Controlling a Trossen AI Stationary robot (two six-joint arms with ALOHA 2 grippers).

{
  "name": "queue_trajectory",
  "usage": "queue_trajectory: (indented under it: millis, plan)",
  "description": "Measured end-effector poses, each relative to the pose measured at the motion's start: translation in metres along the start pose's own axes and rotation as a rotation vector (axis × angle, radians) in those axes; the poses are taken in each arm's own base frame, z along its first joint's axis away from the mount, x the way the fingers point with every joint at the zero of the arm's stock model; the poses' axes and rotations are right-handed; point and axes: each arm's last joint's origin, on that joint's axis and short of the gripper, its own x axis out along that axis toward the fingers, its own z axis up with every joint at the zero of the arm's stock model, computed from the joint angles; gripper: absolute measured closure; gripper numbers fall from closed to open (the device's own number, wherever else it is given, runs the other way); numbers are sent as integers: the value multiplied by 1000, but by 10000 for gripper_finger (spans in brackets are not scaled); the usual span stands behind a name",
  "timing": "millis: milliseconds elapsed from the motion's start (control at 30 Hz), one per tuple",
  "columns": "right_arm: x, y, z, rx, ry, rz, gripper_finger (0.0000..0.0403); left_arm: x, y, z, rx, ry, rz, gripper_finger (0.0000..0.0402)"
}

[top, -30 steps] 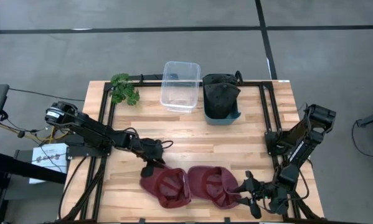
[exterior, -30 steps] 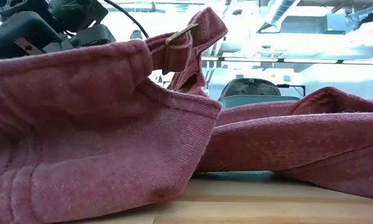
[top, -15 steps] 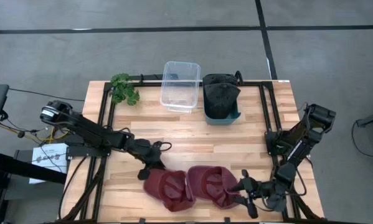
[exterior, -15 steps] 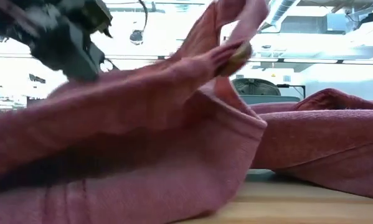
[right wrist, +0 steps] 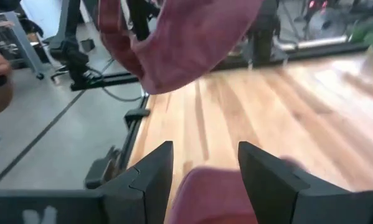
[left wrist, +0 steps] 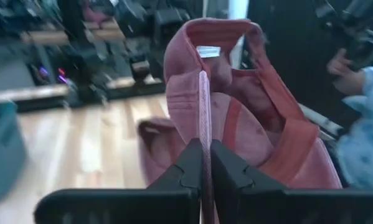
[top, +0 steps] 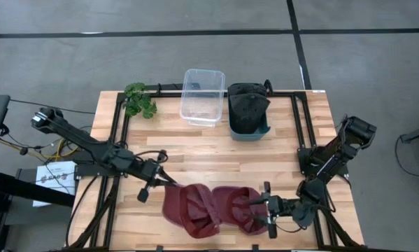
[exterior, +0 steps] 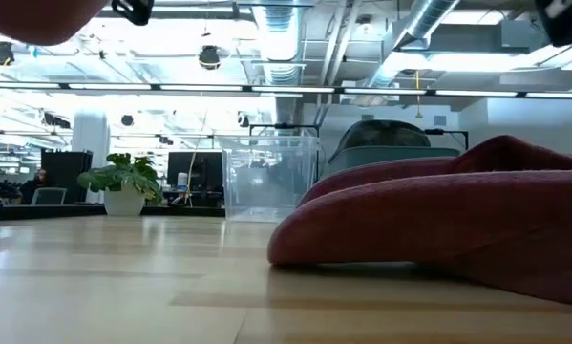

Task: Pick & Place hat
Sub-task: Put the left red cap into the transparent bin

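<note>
left hand (left wrist: pixel 204 163) clenched on the rim of a red hat (left wrist: pixel 236 106), holding it lifted off the counter (top: pixel 209 143) near the front edge. right hand (right wrist: pixel 205 165) partly open, over a second red hat (top: pixel 240 206) lying on the counter.
</note>
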Motion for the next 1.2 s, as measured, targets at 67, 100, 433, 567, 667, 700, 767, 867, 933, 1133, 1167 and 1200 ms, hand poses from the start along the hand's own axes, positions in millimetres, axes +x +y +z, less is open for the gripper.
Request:
queue_trajectory:
  millis: [67,100,433,567,667,700,767,867,933,1133,1167,1200]
  plan:
    - [4,-3,4,-19,-24,-12,232,-2,0,4,17,-33,29,387]
    - [6,-5,7,-26,-38,-19,232,-1,-1,5,26,-47,40,387]
    - [26,-24,33,-56,-191,-67,234,24,1,4,94,-152,146,387]
    - [34,-29,42,-45,-223,9,237,38,8,-4,91,-164,231,387]
    - [39,-28,53,-45,-241,100,236,47,16,-11,88,-147,296,387]
    - [41,-27,57,-51,-250,123,236,49,19,-13,88,-142,311,387]
    - [43,-25,64,-65,-259,144,235,54,25,-17,81,-151,336,387]
    - [51,-29,72,-73,-238,120,235,59,30,-18,71,-186,359,386]
    - [59,-36,74,-75,-197,84,234,60,32,-18,66,-214,365,386]
    - [76,-64,72,-66,-86,-56,236,62,33,-17,61,-251,352,386]
    - [77,-68,73,-71,-80,-102,237,62,32,-17,61,-251,348,386]
    - [75,-71,74,-76,-76,-147,237,62,31,-16,61,-251,344,386]
